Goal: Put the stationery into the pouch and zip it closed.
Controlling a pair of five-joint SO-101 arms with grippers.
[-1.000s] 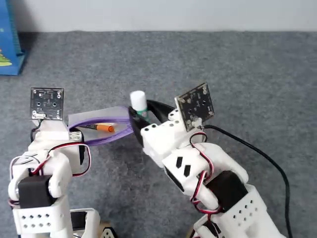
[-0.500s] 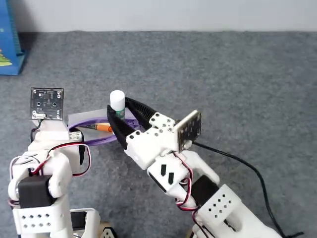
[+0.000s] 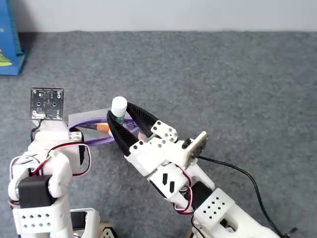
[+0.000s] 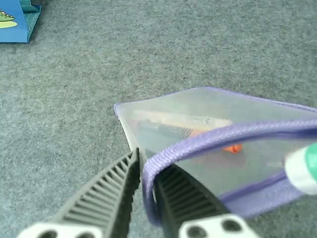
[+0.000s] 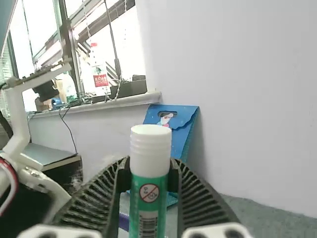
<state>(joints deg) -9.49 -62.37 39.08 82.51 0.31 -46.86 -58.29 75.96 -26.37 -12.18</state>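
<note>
Glue stick (image 3: 119,104), clamped in right end effector (image 3: 119,113); pouch (image 4: 198,114) rim pinched by left end effector (image 4: 144,166). Risk we note: stick catching the rim, dropping outside.

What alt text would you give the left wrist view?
The left gripper pinches the purple rim of the clear pouch held up above grey carpet. Pens lie inside it, and a glue stick hangs near its rim.

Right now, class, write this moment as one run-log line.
left gripper: shut on pouch rim | right gripper: shut on glue stick, over pouch | pouch: open, pen inside
</note>
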